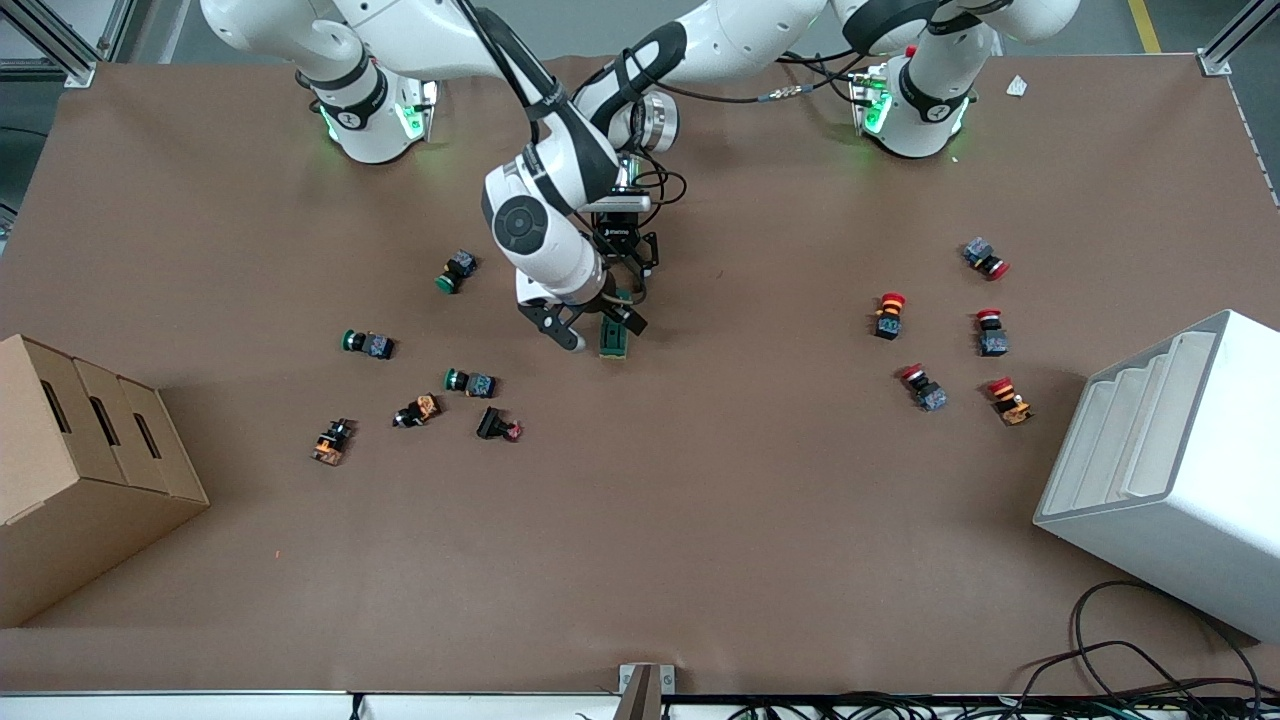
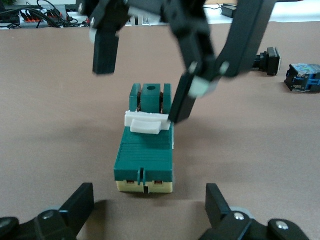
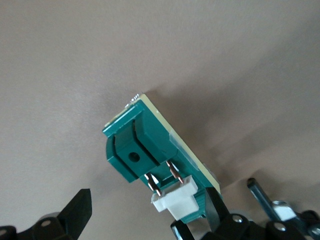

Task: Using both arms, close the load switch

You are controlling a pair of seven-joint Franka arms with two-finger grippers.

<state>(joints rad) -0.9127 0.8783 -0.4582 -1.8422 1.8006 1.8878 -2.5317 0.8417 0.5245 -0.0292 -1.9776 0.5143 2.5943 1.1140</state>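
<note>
the load switch lies mid-tabletop, the green buttons at its nine o'clock; both grippers, right gripper and left gripper, hover wide open and empty, so brace the body before sliding the white handle.

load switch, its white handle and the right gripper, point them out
load switch [image 2: 144, 157], left wrist view, on its ribbed green top
white handle [image 2: 146, 121], left wrist view, on the middle of the bar
right gripper [image 1: 598, 333], front view, midway between its fingertips
</note>
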